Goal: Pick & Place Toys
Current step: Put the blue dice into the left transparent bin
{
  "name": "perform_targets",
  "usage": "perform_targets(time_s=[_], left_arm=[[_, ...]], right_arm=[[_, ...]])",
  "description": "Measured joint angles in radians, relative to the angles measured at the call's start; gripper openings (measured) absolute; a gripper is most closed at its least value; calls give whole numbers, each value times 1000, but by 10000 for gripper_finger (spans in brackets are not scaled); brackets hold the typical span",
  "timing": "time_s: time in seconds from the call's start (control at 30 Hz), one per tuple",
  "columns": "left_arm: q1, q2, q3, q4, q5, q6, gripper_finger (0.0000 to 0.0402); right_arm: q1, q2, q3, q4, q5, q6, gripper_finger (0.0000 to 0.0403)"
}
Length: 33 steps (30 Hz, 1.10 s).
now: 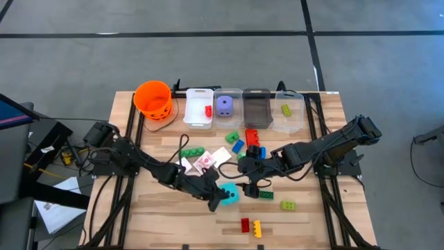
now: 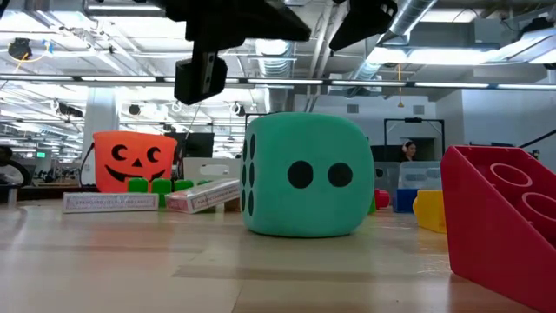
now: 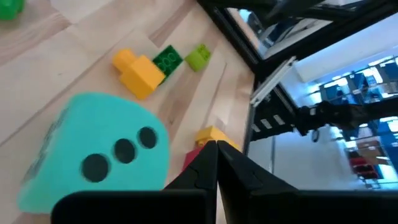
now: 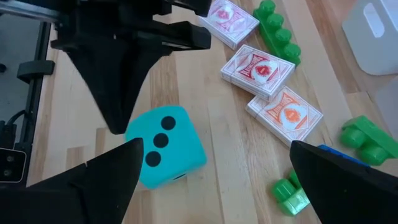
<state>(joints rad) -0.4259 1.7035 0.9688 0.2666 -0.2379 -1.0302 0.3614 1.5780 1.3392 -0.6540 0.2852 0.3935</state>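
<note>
Low view, foreground right: a red brick (image 2: 508, 226). Centre: the teal die (image 2: 304, 174) on the table (image 2: 130, 269), cards (image 2: 201, 196) left behind it. High view, lower centre: left gripper (image 1: 220, 198) closed, empty, beside the die; right gripper (image 1: 248, 182) wide open, empty, close by. Risk: the closed fingers may nudge the die away, or the arms collide.

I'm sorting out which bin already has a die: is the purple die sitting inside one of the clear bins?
Yes, the high view shows the purple die resting inside a clear bin at the table's far edge.
</note>
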Motion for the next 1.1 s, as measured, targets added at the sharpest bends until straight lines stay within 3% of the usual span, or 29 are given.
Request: perform_targets(time_s=[0.33,0.8,1.1], left_arm=[[0,0,0,-143,-38,13,0],[1,0,0,-139,-82,185,0],[12,53,2,-104,-59,195,0]], right_arm=[[0,0,0,2,0,0,395],[0,0,0,3,0,0,395],[0,0,0,6,3,0,395]])
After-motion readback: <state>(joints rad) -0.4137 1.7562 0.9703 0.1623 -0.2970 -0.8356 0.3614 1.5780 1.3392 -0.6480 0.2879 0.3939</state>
